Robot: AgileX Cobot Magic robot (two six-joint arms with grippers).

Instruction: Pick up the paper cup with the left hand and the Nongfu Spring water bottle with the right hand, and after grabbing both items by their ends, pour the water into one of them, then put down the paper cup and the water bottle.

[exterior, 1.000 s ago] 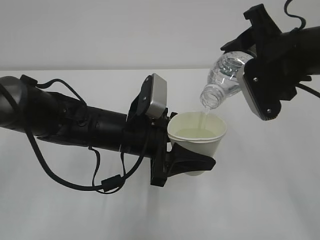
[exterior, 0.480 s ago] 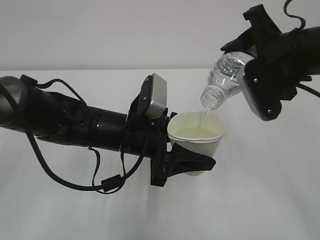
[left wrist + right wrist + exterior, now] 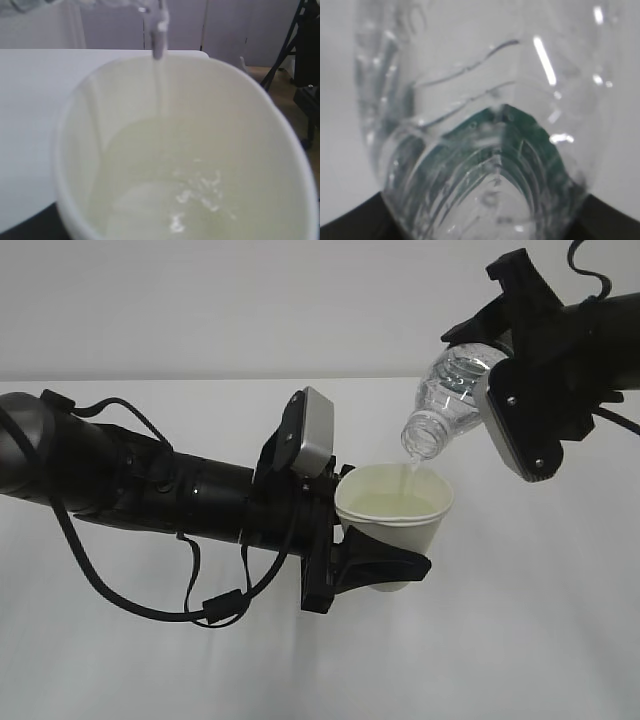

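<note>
My left gripper [image 3: 385,565] is shut on the lower part of the white paper cup [image 3: 400,508], holding it upright above the table. Water lies in the cup's cream inside [image 3: 165,185]. Up and to the right, my right gripper [image 3: 505,360] is shut on the body of the clear Nongfu Spring water bottle [image 3: 450,395], which is tilted with its open mouth [image 3: 421,436] down over the cup. A thin stream of water falls from the mouth into the cup [image 3: 159,75]. The right wrist view is filled by the ribbed bottle and its green label [image 3: 520,135].
The white table [image 3: 520,640] spreads under both arms. A black cable loop [image 3: 150,590] hangs below the left arm. Beyond the table's far edge, a black stand [image 3: 300,75] rises from a brownish floor in the left wrist view.
</note>
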